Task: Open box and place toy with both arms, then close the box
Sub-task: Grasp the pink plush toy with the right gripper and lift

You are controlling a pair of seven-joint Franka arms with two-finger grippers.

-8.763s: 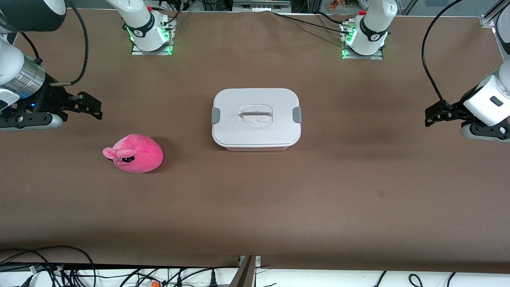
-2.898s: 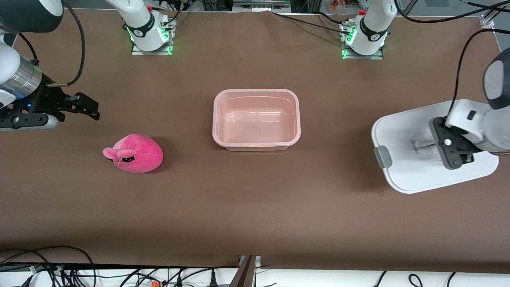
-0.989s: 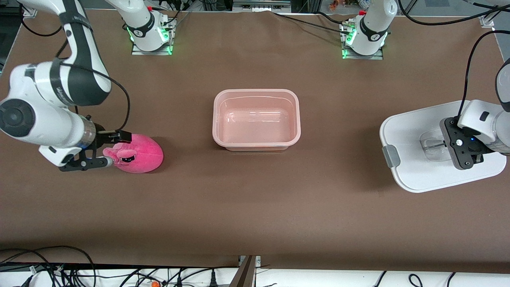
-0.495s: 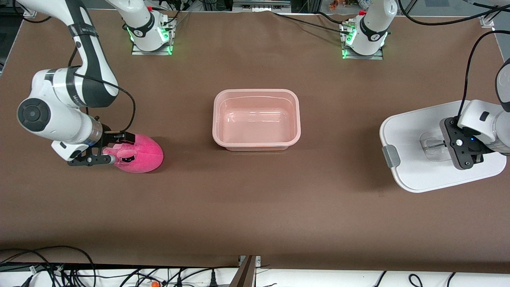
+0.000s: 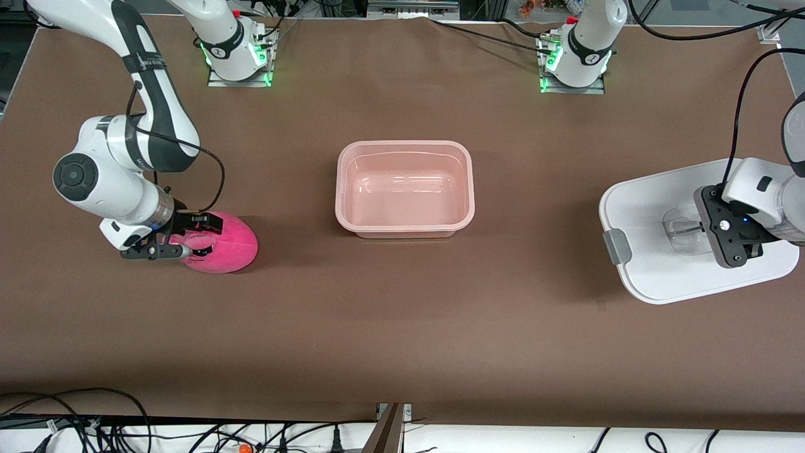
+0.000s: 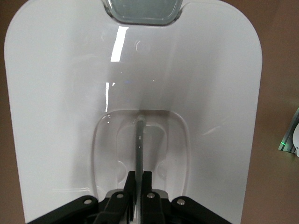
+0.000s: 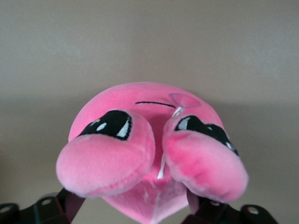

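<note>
The right gripper (image 5: 182, 237) has closed in around the hot-pink plush toy (image 5: 220, 242), fingers straddling it but not yet clenched. The left gripper (image 5: 723, 236) stays clamped on the white plastic lid (image 5: 648, 214) (held up above the table); the translucent pinkish tub (image 5: 404, 189) is ready.

table: brown covering (image 5: 402, 327), fills most of frame | pedestal bases: two white, lit green, upper left (image 5: 238, 60) and upper right (image 5: 573, 66) | cables: black tangle, bottom left edge (image 5: 75, 421) | metal bracket: bottom centre (image 5: 391, 428)
</note>
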